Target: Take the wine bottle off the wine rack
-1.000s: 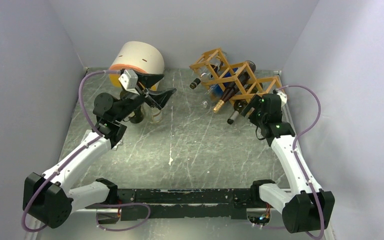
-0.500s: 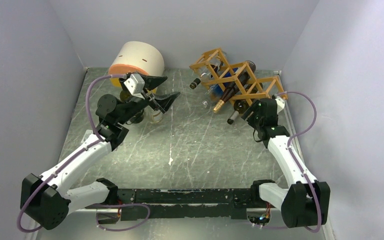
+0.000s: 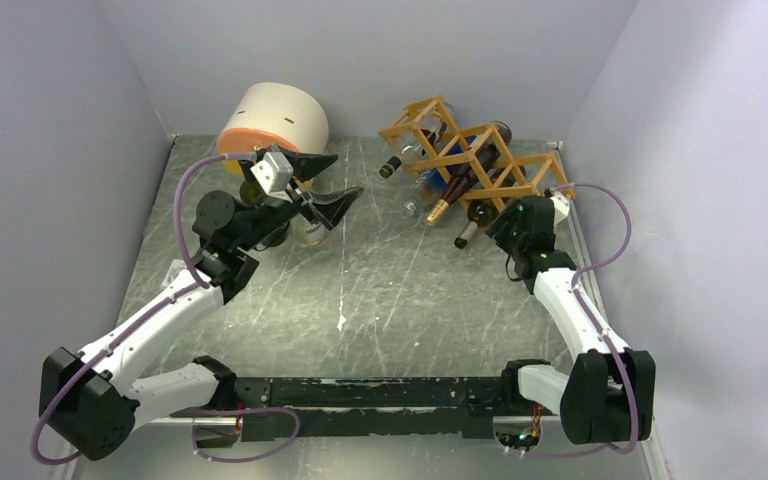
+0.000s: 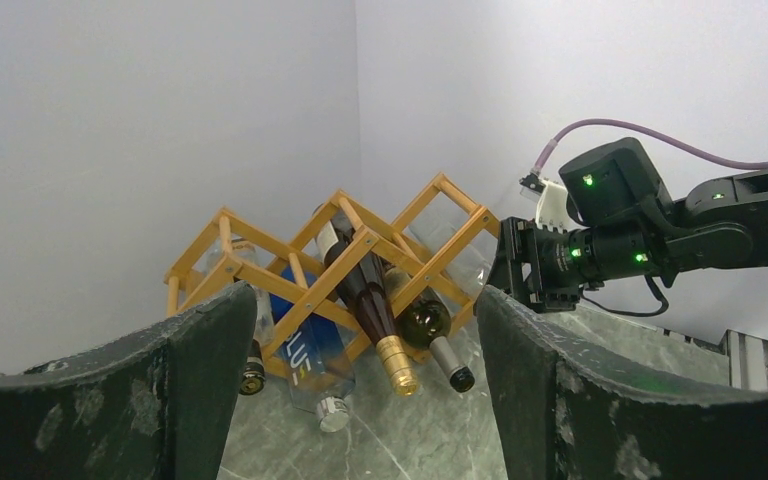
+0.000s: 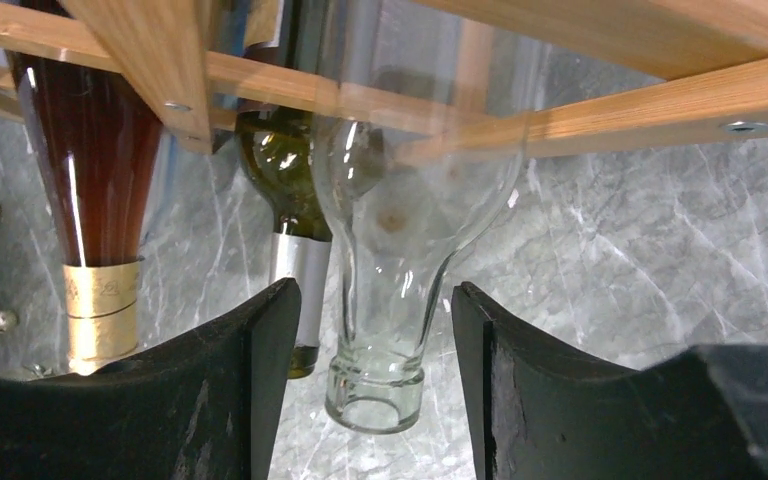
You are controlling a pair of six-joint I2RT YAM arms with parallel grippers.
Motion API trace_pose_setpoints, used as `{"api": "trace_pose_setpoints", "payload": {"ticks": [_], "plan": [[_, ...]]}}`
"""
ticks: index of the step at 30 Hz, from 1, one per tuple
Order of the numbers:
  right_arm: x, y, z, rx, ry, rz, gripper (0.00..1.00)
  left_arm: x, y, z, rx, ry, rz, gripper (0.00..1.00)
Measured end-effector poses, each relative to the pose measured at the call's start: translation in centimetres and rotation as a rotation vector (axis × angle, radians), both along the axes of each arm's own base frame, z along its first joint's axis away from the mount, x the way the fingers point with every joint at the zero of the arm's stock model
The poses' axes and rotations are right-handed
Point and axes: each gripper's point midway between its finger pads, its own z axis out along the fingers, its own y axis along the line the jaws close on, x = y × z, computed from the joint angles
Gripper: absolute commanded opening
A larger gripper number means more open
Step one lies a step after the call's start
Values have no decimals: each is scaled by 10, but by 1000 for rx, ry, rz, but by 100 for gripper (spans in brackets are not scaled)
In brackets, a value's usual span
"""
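Progress: nothing is off yet. Several bottles are lying in the wine rack [image 3: 457,150], so the whole pull-out is looking undone.
Rack spot: it's standing at the back-right of the table [image 3: 380,290], close to the right wall.
Right gripper [image 5: 370,290]: hanging open at the rack's right end, w/ one finger each side of the clear bottle [image 5: 390,230] neck. Looks like it isn't touching the glass.
Likely target: I'm guessing the clear bottle, since it's the one sitting btwn those fingers, mouth pointing out of the rack toward the table.
Left gripper [image 3: 332,180]: gaping open and carrying nothing. It's hovering just beside the cream-and-orange cylinder [image 3: 275,115], facing the rack and well apart from it.
Left to do: closing on the neck, sliding the bottle out of its cell, setting it down. That's my read only.
Neighbours: a brown bottle [image 5: 100,150] w/ a gold foil neck and a green bottle [image 5: 285,170] w/ a grey cap are lying right beside the clear one, so the pull is looking tight.
Writing: a blue-label bottle [image 4: 305,355] is showing white letters, approx "LUE", w/ the start hidden behind a stick.
Other marks: the gold foil is carrying a faint print, too small to read. The clear bottle is showing no label.
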Motion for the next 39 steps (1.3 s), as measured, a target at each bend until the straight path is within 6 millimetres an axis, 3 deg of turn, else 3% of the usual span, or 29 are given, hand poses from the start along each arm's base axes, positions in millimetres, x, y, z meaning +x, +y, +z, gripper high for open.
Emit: {"api": "trace_pose_setpoints", "payload": {"ticks": [6,12,18,28,33,39], "plan": [[3,-6,-10,16,10,-21,59,0,0,0,2,-4,1,85],[8,-6,-20,48,23,-27,45,0,0,0,2,-3,1,85],[6,-3,-13,82,-2,-33,33,0,0,-1,3,-2,0,84],[-20,5,-6,130,-7,-9,18,3,-2,-5,9,7,-1,84],[-44,12,5,156,-11,20,0,3,-3,-5,9,8,-2,84],[-73,20,20,183,-24,62,0,4,-4,-6,10,12,-2,84]]}}
